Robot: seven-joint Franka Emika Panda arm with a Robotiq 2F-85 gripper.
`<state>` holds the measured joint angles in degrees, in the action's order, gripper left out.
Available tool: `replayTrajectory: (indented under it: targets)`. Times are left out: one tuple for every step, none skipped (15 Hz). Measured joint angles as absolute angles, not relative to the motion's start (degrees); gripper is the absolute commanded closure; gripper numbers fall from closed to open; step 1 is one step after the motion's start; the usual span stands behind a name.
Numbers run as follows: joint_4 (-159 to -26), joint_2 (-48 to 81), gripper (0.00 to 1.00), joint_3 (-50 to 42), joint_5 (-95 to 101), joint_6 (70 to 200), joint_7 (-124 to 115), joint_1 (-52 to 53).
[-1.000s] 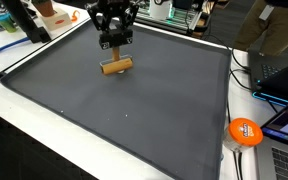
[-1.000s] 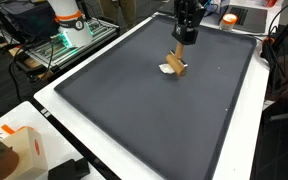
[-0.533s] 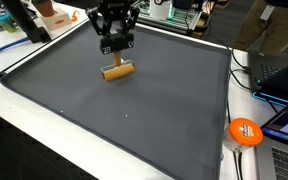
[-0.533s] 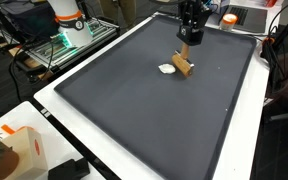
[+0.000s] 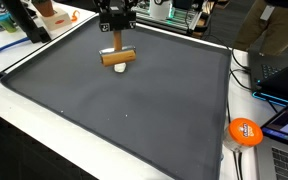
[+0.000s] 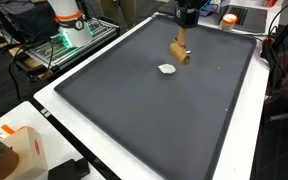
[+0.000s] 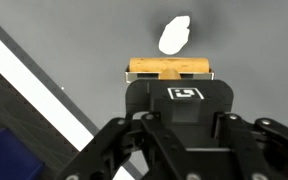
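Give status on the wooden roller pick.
Done: the gripper is shut on the tan wooden roller, holding it clear of the dark grey mat. In hand: the roller hangs near the small white piece lying on the mat. Left: the roller is not yet set down.

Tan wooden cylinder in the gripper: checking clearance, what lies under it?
Below the tan wooden cylinder shows dark grey mat; a small white lump lies on it nearby. The black gripper covers the handle's top.
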<state>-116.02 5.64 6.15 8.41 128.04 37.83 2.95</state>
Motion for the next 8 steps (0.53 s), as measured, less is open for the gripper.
replayTrajectory:
  targets:
    - [-116.23,6.08,0.78,6.00,8.41,127.97,36.28,2.94]
    - [-116.32,6.72,0.78,5.83,8.60,128.12,34.27,2.94]
    - [-116.35,7.47,0.78,5.63,8.89,128.48,32.09,2.94]
    - [-116.37,8.24,0.78,5.38,9.47,128.88,29.74,2.94]
    - [-116.37,8.91,0.78,5.11,9.97,128.94,27.55,2.92]
    - [-116.39,9.48,0.78,4.83,10.18,128.80,25.83,2.91]
    - [-116.37,9.96,0.53,4.66,10.13,127.90,25.10,2.86]
    - [-116.15,10.11,0.53,4.66,9.55,127.78,25.43,2.79]
